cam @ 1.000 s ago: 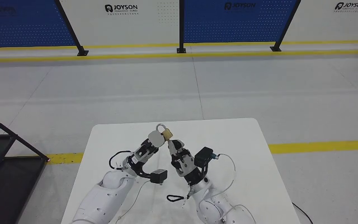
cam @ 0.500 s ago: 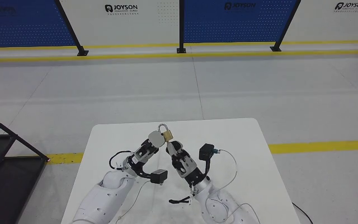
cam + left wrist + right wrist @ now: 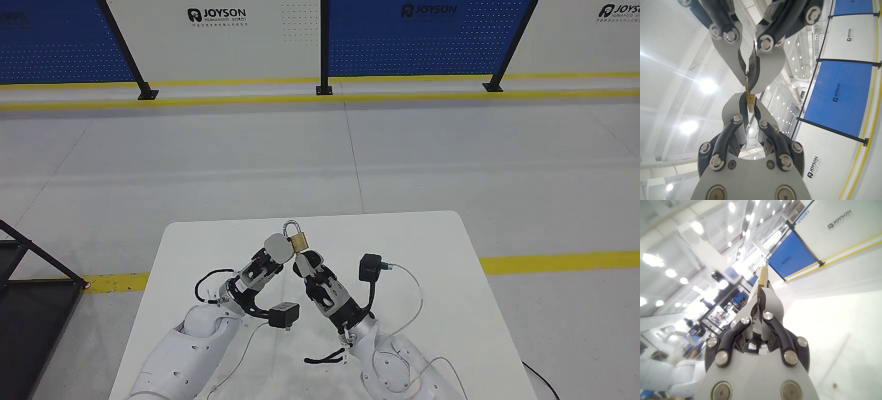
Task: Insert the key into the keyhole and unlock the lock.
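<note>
A brass padlock [image 3: 298, 240] with a silver shackle is held upright in the air above the white table [image 3: 430, 240]. My left gripper [image 3: 283, 247] is shut on it from its left side. In the left wrist view the padlock [image 3: 750, 102] shows as a brass block between that gripper's [image 3: 749, 99] tips. My right gripper [image 3: 304, 259] sits just under the padlock, shut on a thin brass key [image 3: 747, 81]. In the right wrist view the key [image 3: 759, 292], the padlock [image 3: 763, 275] and the right gripper [image 3: 761, 290] stand in one line. How deep the key sits is hidden.
A small black loop [image 3: 318, 355] of cable sticks out from my right arm. A dark metal frame [image 3: 30, 262] stands off the table's left side. Grey floor with yellow lines and blue barrier panels [image 3: 425, 35] lie beyond the far edge.
My right gripper has slid a little to the left, closing in under the padlock. The padlock has turned from tilted to more upright. The left arm has hardly moved.
</note>
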### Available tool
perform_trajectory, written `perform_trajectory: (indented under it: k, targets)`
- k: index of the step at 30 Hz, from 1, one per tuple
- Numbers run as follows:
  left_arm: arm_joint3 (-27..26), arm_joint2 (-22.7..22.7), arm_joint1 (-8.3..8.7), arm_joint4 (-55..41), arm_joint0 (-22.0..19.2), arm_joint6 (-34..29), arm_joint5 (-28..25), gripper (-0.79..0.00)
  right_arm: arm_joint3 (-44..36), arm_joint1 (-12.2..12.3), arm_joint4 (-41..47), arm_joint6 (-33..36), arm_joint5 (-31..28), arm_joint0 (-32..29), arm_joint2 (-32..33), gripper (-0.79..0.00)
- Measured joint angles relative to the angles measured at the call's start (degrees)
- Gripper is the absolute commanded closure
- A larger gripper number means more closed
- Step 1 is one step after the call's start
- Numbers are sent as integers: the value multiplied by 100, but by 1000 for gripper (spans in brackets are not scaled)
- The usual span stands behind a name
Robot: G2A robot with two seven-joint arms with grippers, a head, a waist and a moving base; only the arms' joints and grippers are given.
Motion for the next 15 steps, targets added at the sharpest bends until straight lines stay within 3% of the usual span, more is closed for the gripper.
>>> perform_trajectory:
  k: [15]
  targets:
    - [0, 0, 0, 0, 0, 0, 0, 0, -43, 10, 654, 352, -77, 2, 64, 0]
